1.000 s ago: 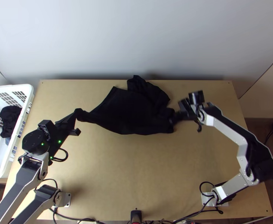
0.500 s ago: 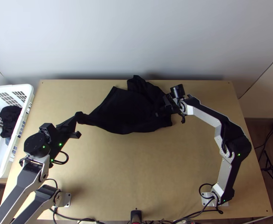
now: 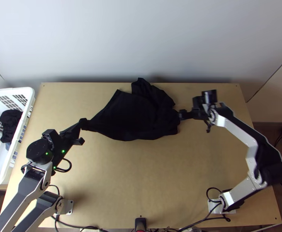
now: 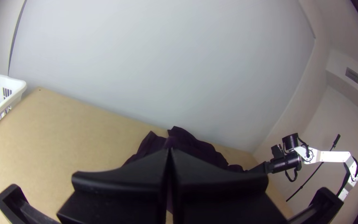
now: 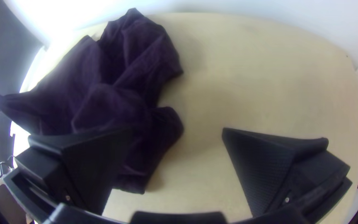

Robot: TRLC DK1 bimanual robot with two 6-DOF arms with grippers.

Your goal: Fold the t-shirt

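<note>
Running along the pale wall (image 3: 141,42), the light wooden table (image 3: 141,185) carries both arms. Left arm (image 3: 27,189): extends up the table's left side. Right arm (image 3: 239,131): bent outward, its forward end leading in to the cloth's right side. White basket (image 3: 29,94): at the table's left edge.

T-shirt (image 3: 129,116): black, in the far half of the table, around the middle. Fairly smooth over its centre; bunched and overlapping along the right and far parts; left end drawn out to a narrow point. Which garment part that point is, cannot tell.

Left gripper (image 3: 81,123): fingers pressed together, pinching the drawn-out left end. The left wrist view agrees: tips meet, with fabric beyond and below them.

Right gripper (image 3: 182,114): at the t-shirt's right edge. In the right wrist view its fingers are spread wide, nothing gripped; one overlaps the fabric in that view, the other stands over bare wood. Contact with the fabric: cannot tell.

Dark cloth (image 3: 10,121): crumpled inside the basket.
</note>
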